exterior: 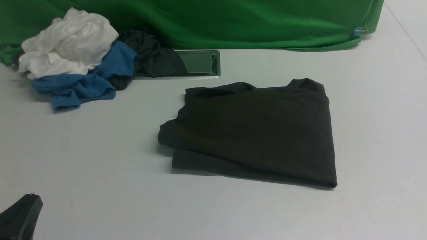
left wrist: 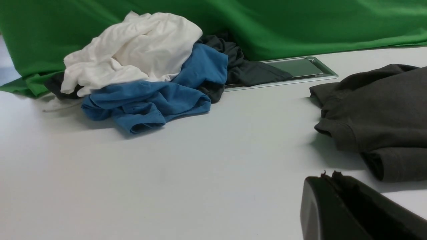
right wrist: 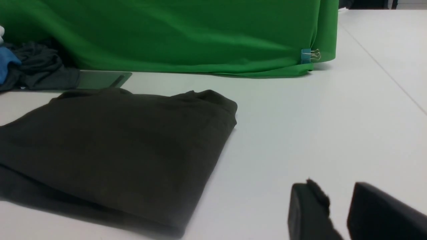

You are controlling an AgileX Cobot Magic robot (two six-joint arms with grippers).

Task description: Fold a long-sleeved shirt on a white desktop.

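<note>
The long-sleeved shirt (exterior: pixel 253 130) lies folded into a compact dark olive-black rectangle on the white desktop (exterior: pixel 100 160), right of centre; its logo is hidden. It also shows in the left wrist view as the shirt (left wrist: pixel 377 113) and in the right wrist view as the shirt (right wrist: pixel 110 150). My left gripper (exterior: pixel 31 196) sits at the near left corner, well away from the shirt; in its wrist view the left gripper (left wrist: pixel 328 176) is shut with nothing in it. My right gripper (right wrist: pixel 338 190) is open and empty over bare desktop to the shirt's right; the front view does not show it.
A heap of a white garment (exterior: pixel 66 46), a blue garment (exterior: pixel 86 80) and a smaller dark garment (exterior: pixel 150 56) lies at the back left, partly over the silver-framed panel (exterior: pixel 200 63). The green backdrop (exterior: pixel 233 20) hangs along the back edge, held by a blue clip (exterior: pixel 358 31).
</note>
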